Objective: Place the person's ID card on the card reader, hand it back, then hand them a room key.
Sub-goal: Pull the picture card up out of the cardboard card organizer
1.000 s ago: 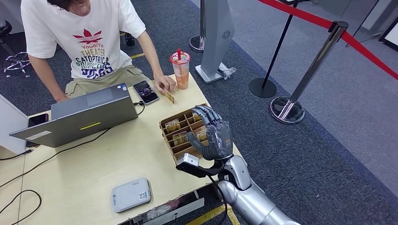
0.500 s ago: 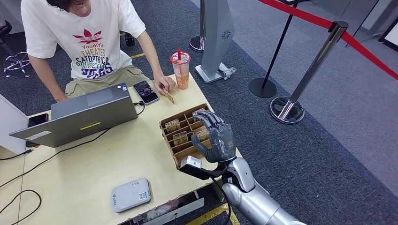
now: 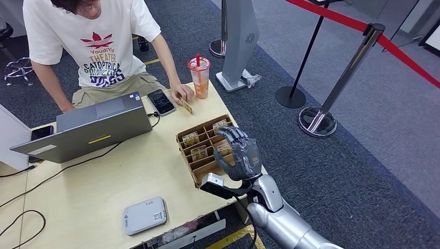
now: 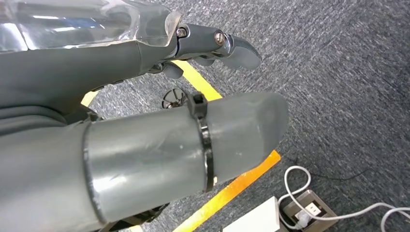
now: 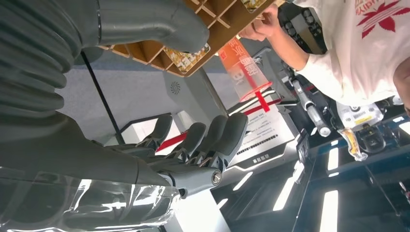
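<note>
While over the card box (image 3: 203, 148) | right hand (image 3: 239, 155) spread, empty | left hand (image 4: 145, 96) grip unclear

Laptop (image 3: 93, 127) left of card box (image 3: 200, 150) — reader (image 3: 145, 215) nearer, cup (image 3: 200, 77) behind.

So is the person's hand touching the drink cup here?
Touching. In the head view the person's hand, holding a card, is against the side of the drink cup.
</note>
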Action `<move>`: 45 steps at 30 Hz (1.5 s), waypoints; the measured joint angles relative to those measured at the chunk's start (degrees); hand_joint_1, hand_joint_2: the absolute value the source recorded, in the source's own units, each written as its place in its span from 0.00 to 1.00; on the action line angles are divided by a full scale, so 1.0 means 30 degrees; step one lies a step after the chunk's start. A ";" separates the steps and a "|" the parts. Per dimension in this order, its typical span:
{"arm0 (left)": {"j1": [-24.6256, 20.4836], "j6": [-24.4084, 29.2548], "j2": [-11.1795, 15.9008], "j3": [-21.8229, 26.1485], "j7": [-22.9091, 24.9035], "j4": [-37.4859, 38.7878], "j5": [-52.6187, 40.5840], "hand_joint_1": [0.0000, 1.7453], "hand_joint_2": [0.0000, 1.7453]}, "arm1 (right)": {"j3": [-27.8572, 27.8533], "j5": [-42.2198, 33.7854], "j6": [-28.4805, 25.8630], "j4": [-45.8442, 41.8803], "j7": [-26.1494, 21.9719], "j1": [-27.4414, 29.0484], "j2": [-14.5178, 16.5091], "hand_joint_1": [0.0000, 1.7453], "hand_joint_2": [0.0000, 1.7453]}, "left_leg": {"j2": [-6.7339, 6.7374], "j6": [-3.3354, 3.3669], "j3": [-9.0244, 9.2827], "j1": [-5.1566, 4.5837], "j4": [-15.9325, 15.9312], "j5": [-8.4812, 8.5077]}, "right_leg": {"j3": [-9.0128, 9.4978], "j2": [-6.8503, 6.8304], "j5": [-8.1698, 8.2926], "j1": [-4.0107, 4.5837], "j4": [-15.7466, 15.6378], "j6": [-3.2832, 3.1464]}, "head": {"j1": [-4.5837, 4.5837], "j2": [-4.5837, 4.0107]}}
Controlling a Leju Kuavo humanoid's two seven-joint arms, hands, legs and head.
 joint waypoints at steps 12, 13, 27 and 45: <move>0.1786 0.0942 0.0007 -0.3752 0.1200 -0.2162 0.2507 0.00 0.00 | 0.0388 -0.0166 0.0246 0.2154 -0.0151 -0.1505 -0.0038 0.39 1.00 | -0.0008 0.0001 -0.0008 -0.0002 0.0001 -0.0001 | -0.0007 -0.0007 -0.0002 -0.0002 -0.0002 0.0004 | 0.0000 0.0000; 0.1952 0.1060 0.0016 -0.4112 0.1441 -0.2481 0.2709 0.00 0.00 | 0.0465 -0.0233 0.0306 0.2420 -0.0213 -0.1695 -0.0047 0.39 1.00 | -0.0010 0.0001 -0.0009 -0.0002 0.0001 -0.0001 | -0.0006 -0.0009 -0.0002 -0.0002 -0.0002 0.0005 | -0.0002 0.0000; 0.4098 0.1936 -0.0089 -0.7499 0.2836 -0.5668 0.3844 0.00 0.00 | 0.1330 -0.0516 0.0785 0.4931 -0.0366 -0.3245 -0.0109 0.36 1.00 | -0.0003 0.0004 -0.0005 -0.0004 0.0002 0.0001 | -0.0009 -0.0003 -0.0003 -0.0004 -0.0003 0.0006 | 0.0002 0.0000; 0.5195 0.2692 -0.0297 -0.9031 0.3270 -0.7494 0.4310 0.00 0.00 | 0.1749 -0.0308 0.0811 0.5683 -0.0094 -0.3658 -0.0129 0.26 1.00 | -0.0003 0.0003 0.0000 -0.0002 0.0002 0.0001 | -0.0009 0.0000 -0.0003 -0.0002 -0.0002 0.0005 | 0.0004 0.0000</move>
